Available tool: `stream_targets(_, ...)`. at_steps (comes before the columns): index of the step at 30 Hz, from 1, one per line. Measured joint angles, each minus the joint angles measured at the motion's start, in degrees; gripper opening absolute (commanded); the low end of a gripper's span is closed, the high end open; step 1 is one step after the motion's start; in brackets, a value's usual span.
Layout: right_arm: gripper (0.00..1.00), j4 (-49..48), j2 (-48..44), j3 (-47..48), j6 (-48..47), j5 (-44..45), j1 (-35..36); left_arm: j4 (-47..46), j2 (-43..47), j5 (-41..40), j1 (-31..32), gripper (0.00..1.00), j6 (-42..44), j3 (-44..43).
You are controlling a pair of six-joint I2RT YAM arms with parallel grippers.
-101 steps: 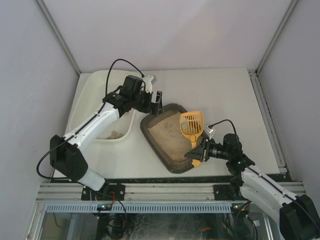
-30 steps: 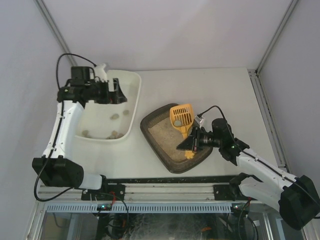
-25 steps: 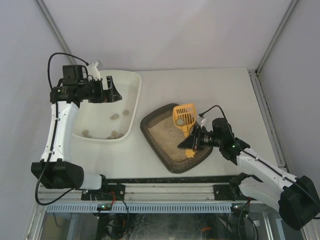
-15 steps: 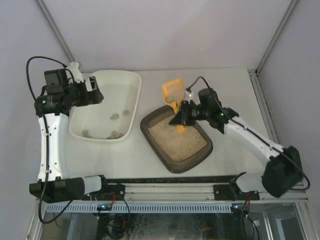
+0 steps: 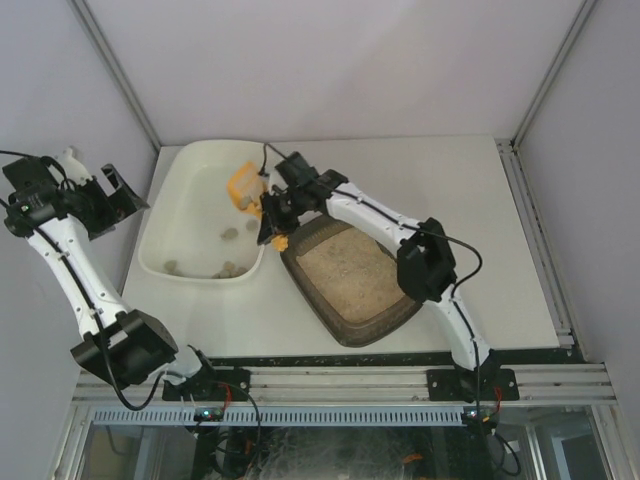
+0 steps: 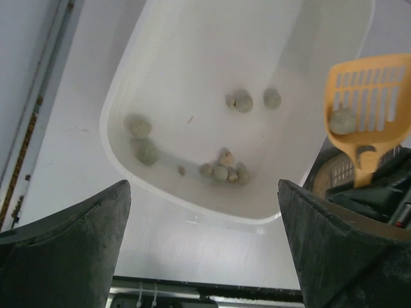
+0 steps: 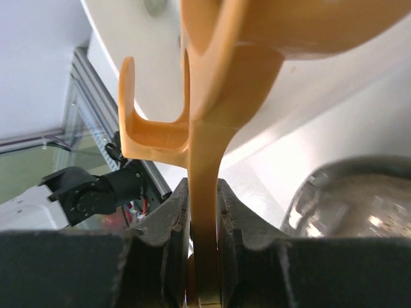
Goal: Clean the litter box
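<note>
One grey clump (image 6: 342,120) rides in the orange slotted scoop (image 5: 243,187), whose handle is pinched tight in the right claw (image 5: 272,220), poised above the white tub (image 5: 158,205) where more clumps (image 6: 221,170) lie. Left claw (image 5: 118,192) gapes wide, off past the tub's left side. Litter box (image 5: 311,285) sits on the desk (image 5: 450,180), just right of the tub.
</note>
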State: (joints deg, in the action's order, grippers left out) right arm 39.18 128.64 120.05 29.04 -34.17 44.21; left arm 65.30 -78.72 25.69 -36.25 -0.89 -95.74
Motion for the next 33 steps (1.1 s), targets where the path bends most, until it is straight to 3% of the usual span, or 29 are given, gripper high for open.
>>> stream_targets(3,0.0,6.1,5.1,6.7,-1.9,2.9,3.3,0.6,0.1,1.3,-1.0,1.0,0.5,3.1)
stream_targets(8,0.0,14.6,6.5,8.6,-5.2,11.2,7.8,0.5,0.7,1.6,-1.0,1.0,1.2,5.7)
stream_targets(12,0.0,18.6,6.5,9.9,-9.6,23.8,11.6,-0.4,1.0,2.4,-1.0,1.0,1.4,7.0)
stream_targets(21,0.0,20.2,8.4,13.2,-24.0,57.2,21.2,-1.6,1.1,3.5,-1.0,1.0,1.3,8.9)
stream_targets(33,0.0,16.1,10.5,13.4,-34.8,75.2,23.3,-1.7,1.1,3.9,-1.0,1.0,1.3,9.7)
